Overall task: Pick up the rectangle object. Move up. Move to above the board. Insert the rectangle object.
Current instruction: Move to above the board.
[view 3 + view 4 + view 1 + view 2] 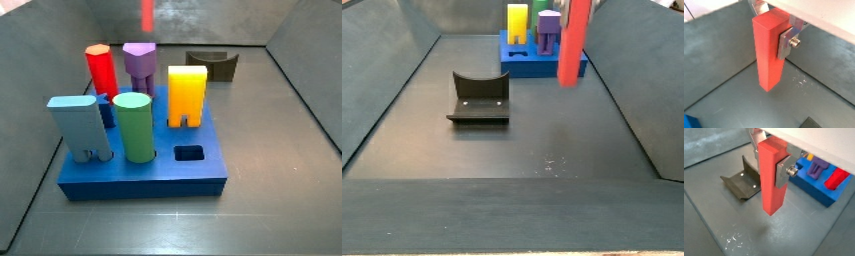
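Observation:
My gripper (772, 34) is shut on the rectangle object (769, 60), a tall coral-red bar. It grips the bar near its top, with a silver finger (787, 44) flat on one side. The bar hangs upright, clear of the grey floor, in both wrist views (773, 188). In a side view the bar (575, 45) hangs in front of the board (529, 68). In a side view only its lower end (147, 14) shows, beyond the blue board (140, 178). The board has an open rectangular hole (190, 153). The gripper itself is out of one side view and partly seen at the top of the other.
On the board stand a red hexagonal column (100, 68), a purple peg (139, 62), a yellow-orange block (186, 95), a green cylinder (132, 127) and a light-blue piece (78, 128). The dark fixture (480, 98) stands on the floor. Grey walls enclose the floor.

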